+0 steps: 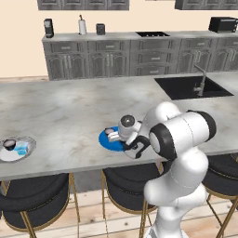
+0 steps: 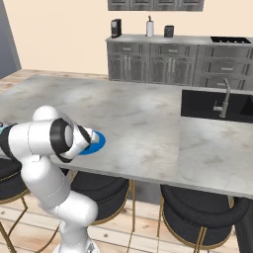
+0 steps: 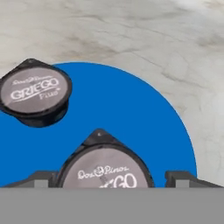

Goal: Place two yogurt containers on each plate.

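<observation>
While straddling one dark yogurt cup (image 3: 105,168), pincer (image 3: 105,180) grip unclear, another cup (image 3: 36,91) beside on blue plate (image 3: 131,118)

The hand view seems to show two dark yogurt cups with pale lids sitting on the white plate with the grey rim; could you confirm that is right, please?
Not quite: the plate is wrong. In the hand view the two dark yogurt cups with pale lids, one at upper left and one between the finger tips, sit on the solid blue plate. The white plate lies far off at the counter's left in the left base view.
</observation>
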Controlling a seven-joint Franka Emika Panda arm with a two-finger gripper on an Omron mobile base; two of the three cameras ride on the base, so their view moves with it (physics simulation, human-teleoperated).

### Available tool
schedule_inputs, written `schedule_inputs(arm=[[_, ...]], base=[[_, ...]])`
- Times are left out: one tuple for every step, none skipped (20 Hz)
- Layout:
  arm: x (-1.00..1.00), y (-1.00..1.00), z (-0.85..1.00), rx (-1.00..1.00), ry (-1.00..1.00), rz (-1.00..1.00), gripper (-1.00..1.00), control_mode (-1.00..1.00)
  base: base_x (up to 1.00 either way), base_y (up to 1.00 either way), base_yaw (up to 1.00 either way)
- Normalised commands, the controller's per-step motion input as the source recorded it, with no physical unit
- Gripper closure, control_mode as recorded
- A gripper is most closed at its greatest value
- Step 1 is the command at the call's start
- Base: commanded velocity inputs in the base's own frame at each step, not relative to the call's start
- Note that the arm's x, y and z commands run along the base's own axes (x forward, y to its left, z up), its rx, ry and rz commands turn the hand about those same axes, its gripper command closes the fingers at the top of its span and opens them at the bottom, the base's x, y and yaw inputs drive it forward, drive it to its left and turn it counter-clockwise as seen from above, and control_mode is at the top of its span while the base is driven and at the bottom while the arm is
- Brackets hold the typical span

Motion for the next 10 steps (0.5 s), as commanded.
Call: schedule_inputs(arm=[[0.00,0.00,0.00,0.00,-0.04,0.00,-1.00,-1.00],[0.00,0.00,0.02,0.00,-0.05,0.00,-1.00,-1.00],[-0.04,0.00,0.29,0.00,-0.07,0.00,-1.00,-1.00],[-0.09,0.01,0.45,0.00,-0.09,0.00,-1.00,-1.00],[-0.19,0.03,0.59,0.00,-0.14,0.00,-1.00,-1.00],[-0.22,0.01,0.70,0.00,-0.13,0.00,-1.00,-1.00],[-0.29,0.00,0.74,0.00,-0.15,0.00,-1.00,-1.00],[-0.28,0.00,0.74,0.02,-0.18,0.00,-1.00,-1.00],[-0.36,0.02,0.79,0.04,-0.34,0.00,-1.00,-1.00],[-0.44,0.00,0.98,0.07,-0.38,0.00,-1.00,-1.00]], base=[[0.00,0.00,0.00],[0.00,0.00,0.00],[0.00,0.00,0.00],[0.00,0.00,0.00],[0.00,0.00,0.00],[0.00,0.00,0.00],[0.00,0.00,0.00],[0.00,0.00,0.00],[0.00,0.00,0.00],[0.00,0.00,0.00]])
